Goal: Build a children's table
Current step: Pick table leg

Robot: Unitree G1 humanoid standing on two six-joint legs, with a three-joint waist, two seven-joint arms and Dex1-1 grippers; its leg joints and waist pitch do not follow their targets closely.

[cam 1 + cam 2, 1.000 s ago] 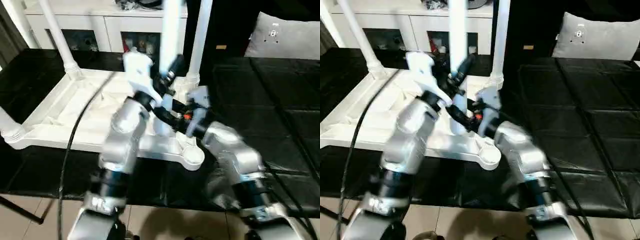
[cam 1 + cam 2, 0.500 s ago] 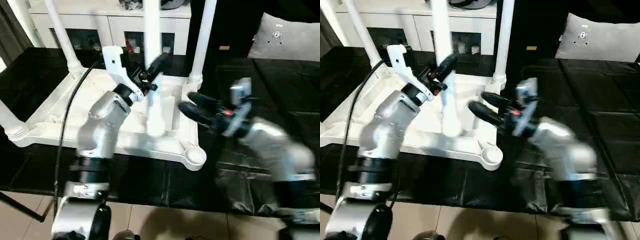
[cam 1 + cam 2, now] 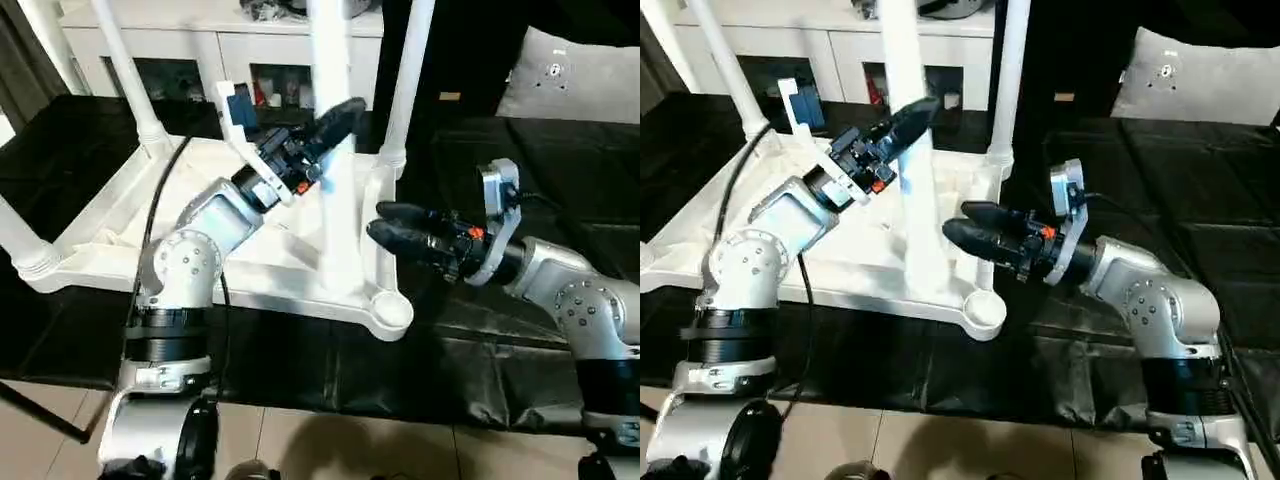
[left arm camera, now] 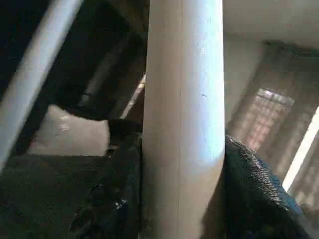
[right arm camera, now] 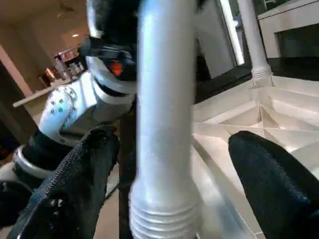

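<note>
The children's table top (image 3: 110, 235) lies upside down on the black mat, ribs up. Legs stand in three corner sockets: far left (image 3: 128, 75), far right (image 3: 405, 80) and near left (image 3: 15, 240). The near right socket (image 3: 392, 312) is empty. My left gripper (image 3: 338, 118) is shut on a fourth leg (image 3: 338, 210), held upright with its lower end just behind that socket. In the left wrist view the leg (image 4: 182, 124) sits tight between both fingers. My right gripper (image 3: 378, 224) hangs open just right of the leg, apart from it. The leg's ribbed end (image 5: 164, 219) shows between its spread fingers (image 5: 75, 184).
A white cabinet (image 3: 200, 45) with glass doors stands behind the table. A grey cushion (image 3: 580, 75) lies at the far right on the black mat (image 3: 560, 170). A black cable (image 3: 150, 230) runs along my left arm. Tiled floor (image 3: 330, 450) shows at the near edge.
My right gripper has let go of the leg, opened and drawn back to the right. The left gripper keeps its hold on the leg, which still stands upright.
</note>
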